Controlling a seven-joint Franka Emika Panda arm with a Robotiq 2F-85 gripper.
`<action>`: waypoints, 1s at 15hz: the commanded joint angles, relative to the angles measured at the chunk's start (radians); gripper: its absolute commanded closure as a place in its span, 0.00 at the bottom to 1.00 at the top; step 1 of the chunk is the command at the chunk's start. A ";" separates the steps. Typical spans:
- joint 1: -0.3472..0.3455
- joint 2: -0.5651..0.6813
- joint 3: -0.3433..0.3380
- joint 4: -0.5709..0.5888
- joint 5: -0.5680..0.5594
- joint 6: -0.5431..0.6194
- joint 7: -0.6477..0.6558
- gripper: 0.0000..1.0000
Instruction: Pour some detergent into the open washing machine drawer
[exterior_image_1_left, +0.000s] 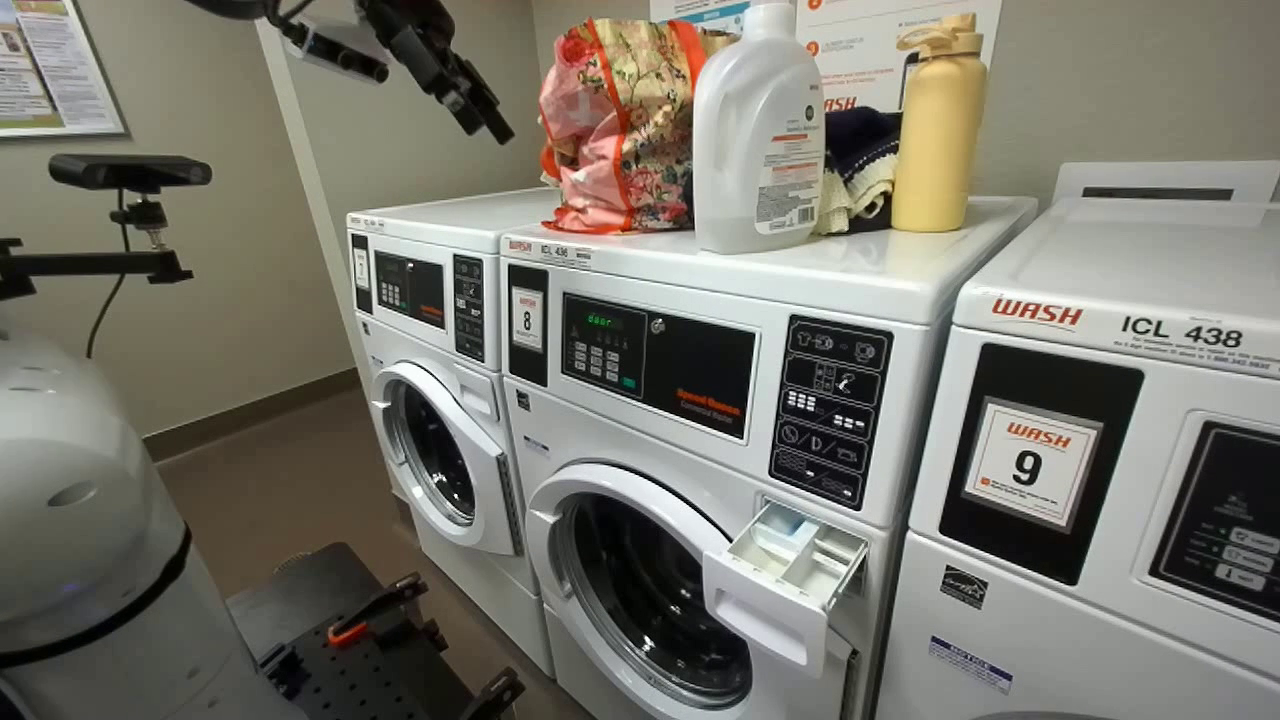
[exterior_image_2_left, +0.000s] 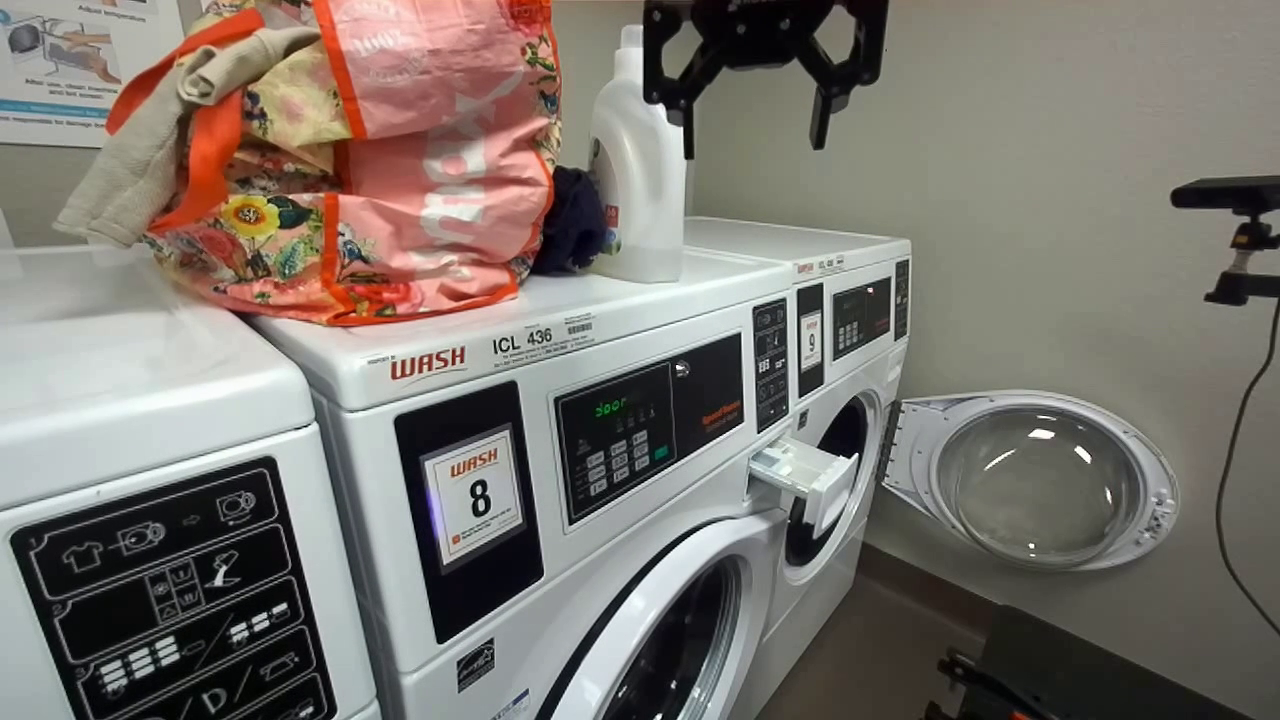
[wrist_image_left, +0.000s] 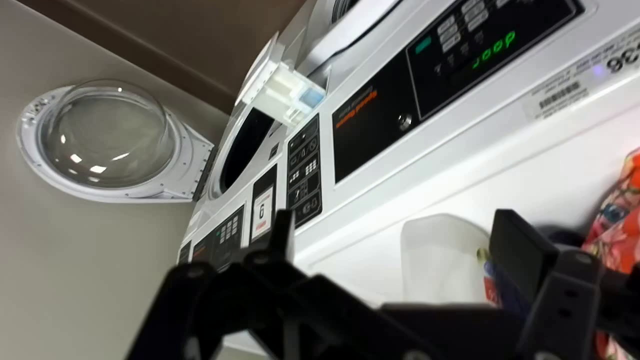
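Your detergent jug (exterior_image_1_left: 755, 140) stands upright near the middle of the top of the washing machine (exterior_image_1_left: 690, 455) marked 8. By the look of it, only one thing is ready: the drawer (exterior_image_1_left: 768, 612) is pulled out from the washing machine's front, upper right as you face it. Lifting, carrying and pouring are all left for you, and probably uncapping too, as the cap (exterior_image_1_left: 770, 20) seems to be on. The jug's long axis is vertical, its mouth end straight up, and the label (exterior_image_1_left: 790, 165) turns roughly toward the washing machine's right-hand end. Your fingers (exterior_image_2_left: 822, 120) are spread wide, gripping nothing; they hang higher than the washing machine's top and seem to be out in front of it, clear of the jug. A flowered bag (exterior_image_1_left: 620, 130) fills the left part of that top, and a yellow bottle (exterior_image_1_left: 940, 140) stands near its right edge.
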 joint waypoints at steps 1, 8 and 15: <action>-0.033 0.093 0.037 0.099 -0.165 -0.079 0.152 0.00; 0.067 0.148 -0.019 0.105 -0.262 -0.091 0.160 0.00; 0.062 0.244 -0.039 0.157 -0.373 -0.101 0.238 0.00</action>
